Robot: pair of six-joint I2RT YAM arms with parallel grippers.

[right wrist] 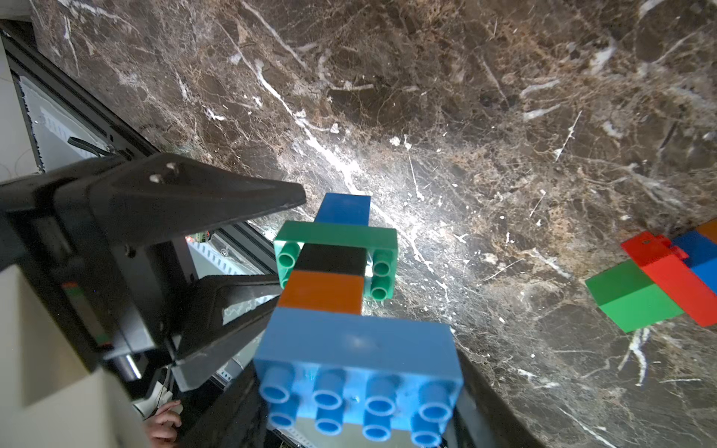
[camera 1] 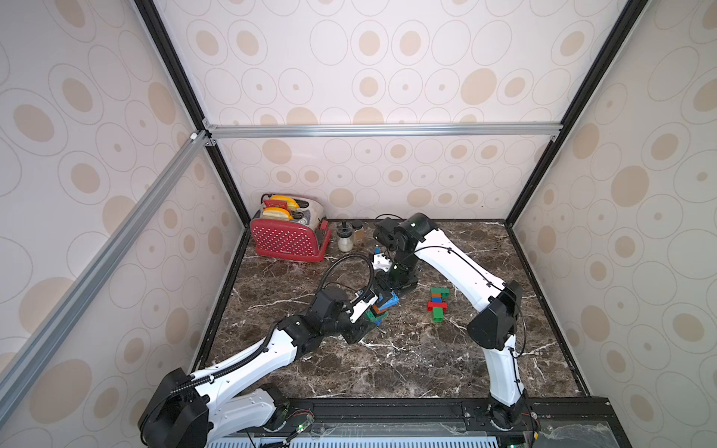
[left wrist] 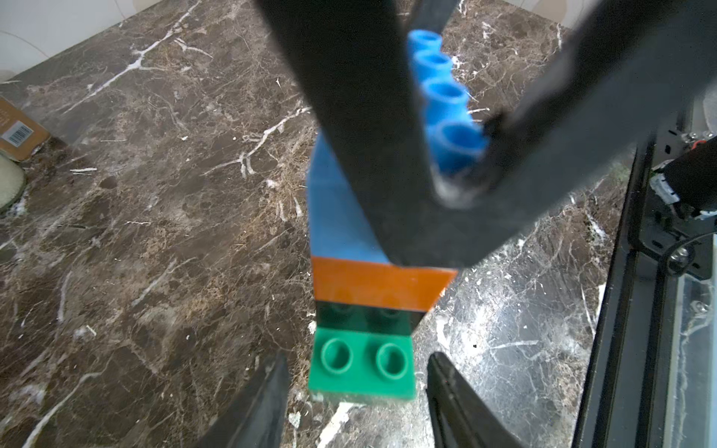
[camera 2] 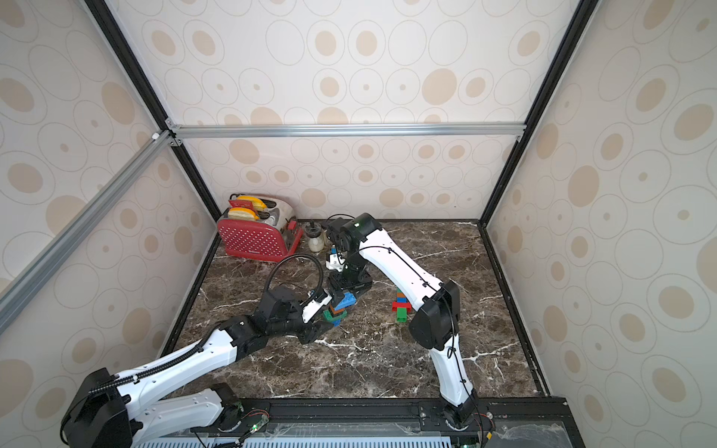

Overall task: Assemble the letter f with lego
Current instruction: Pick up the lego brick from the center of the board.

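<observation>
A column of lego (camera 1: 382,308) is held at mid-desk. Its long axis runs from the oblong blue brick (right wrist: 357,345), on which the right fingers (left wrist: 361,135) are clamped, towards the oblong green brick (left wrist: 362,368) at the left arm's side. The left fingers (left wrist: 256,411) are seen apart, one at each side of that green brick without touching it. A second brick cluster (camera 1: 438,304) lies well apart to the right, and open desk (camera 1: 407,360) is left on the near side.
</observation>
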